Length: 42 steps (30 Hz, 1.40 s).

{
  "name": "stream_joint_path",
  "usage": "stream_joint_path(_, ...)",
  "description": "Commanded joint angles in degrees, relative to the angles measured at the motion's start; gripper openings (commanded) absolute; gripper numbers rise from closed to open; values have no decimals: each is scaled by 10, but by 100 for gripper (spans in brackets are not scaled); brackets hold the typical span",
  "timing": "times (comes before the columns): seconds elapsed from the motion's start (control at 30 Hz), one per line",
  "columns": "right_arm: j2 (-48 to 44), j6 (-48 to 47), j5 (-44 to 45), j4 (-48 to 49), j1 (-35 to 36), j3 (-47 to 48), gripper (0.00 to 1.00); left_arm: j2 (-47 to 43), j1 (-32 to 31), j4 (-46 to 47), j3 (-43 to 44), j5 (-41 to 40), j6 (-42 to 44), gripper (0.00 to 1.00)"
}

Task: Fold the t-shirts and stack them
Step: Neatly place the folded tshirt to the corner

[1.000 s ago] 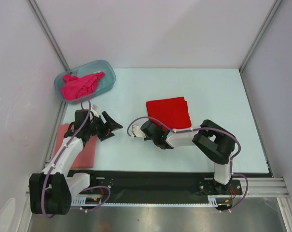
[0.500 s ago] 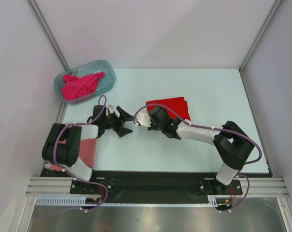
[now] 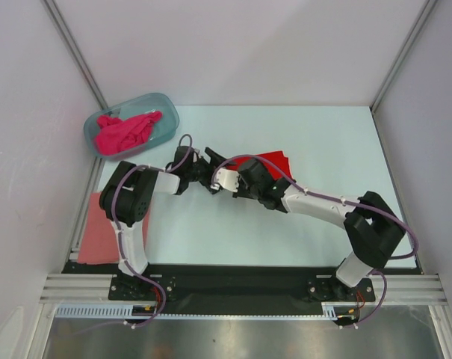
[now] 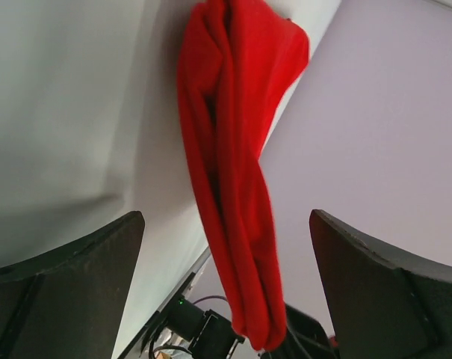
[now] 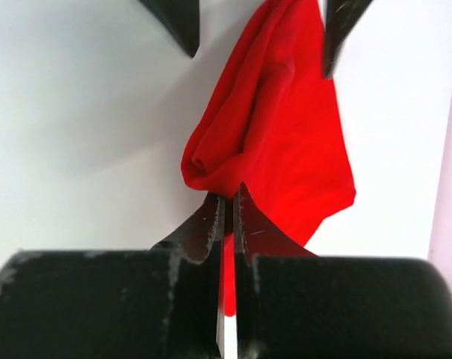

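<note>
Three shirts in the top view. The red t-shirt [image 3: 276, 160] is folded mid-counter, one edge lifted in my right gripper, partly under my right arm. The salmon-pink t-shirt [image 3: 98, 233] lies flat at the counter's [image 3: 323, 149] left edge. The magenta t-shirt [image 3: 122, 132] is bunched in the tub [image 3: 168, 114] at the far left corner. My left gripper [image 3: 205, 173] and right gripper [image 3: 227, 179] meet just beside each other at the red t-shirt's left edge.

Left wrist view: jaws spread wide and holding nothing. The red t-shirt's rolled, layered edge sits dead centre between my fingers [image 4: 69, 269], apart from both.

Right wrist view: jaws pressed nearly together with only a sliver between, and they look pinched on a thin edge of the red cloth. The left gripper's tips show at the top, either side of the thick fold.

Step, as I judge it: getting hold of the red t-shirt's left edge with both grippers, to tidy the fold or carry it toward a stack. Nothing is stacked yet.

Next move calls for the left gripper to go in over the fold and close on all layers. Then both should lift evenly so the fold doesn't fall open.
</note>
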Motion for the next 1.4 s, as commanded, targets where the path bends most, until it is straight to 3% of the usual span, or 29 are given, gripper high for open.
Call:
stream_joint_path(0.0,-36,12,-17,17,-9,13,0,23,-18,-86,49,-22,-11,98)
stream_joint_path(0.07,-42,16,-22,20,-12,13,0,37,-26,-142,83,-28,-6,98)
stream_joint_path(0.27,-55,22,-28,24,-13,2,0,66,-33,-167,123,-54,-20,96)
stream_joint_path(0.43,-60,25,-28,29,-13,-8,0,89,-34,-166,153,-59,-33,84)
stream_joint_path(0.53,-64,29,-29,30,-15,-9,0,100,-35,-149,160,-64,-41,71)
stream_joint_path(0.63,-67,33,-31,32,-17,-12,0,105,-37,-128,168,-68,-42,49)
stream_joint_path(0.67,-68,34,-30,32,-17,-13,0,105,-37,-122,169,-69,-45,35)
stream_joint_path(0.73,-70,40,-26,33,-17,-16,0,98,-37,-122,172,-73,-43,18)
stream_joint_path(0.77,-71,43,-20,31,-17,-16,0,93,-37,-130,174,-77,-36,0)
stream_joint_path(0.83,-76,65,0,27,-18,-16,4,62,-36,-171,182,-94,-2,0)
stream_joint_path(0.93,-84,131,28,-5,-23,-7,47,13,-36,-260,202,-139,72,0)
stream_joint_path(1.07,-131,242,75,-53,-20,-10,67,-60,-34,-334,190,-194,145,0)
stream_joint_path(1.2,-207,373,118,-129,-12,-33,69,-133,-34,-376,150,-259,197,0)
stream_joint_path(1.37,-300,481,186,-188,75,-57,69,-222,-34,-422,106,-317,222,0)
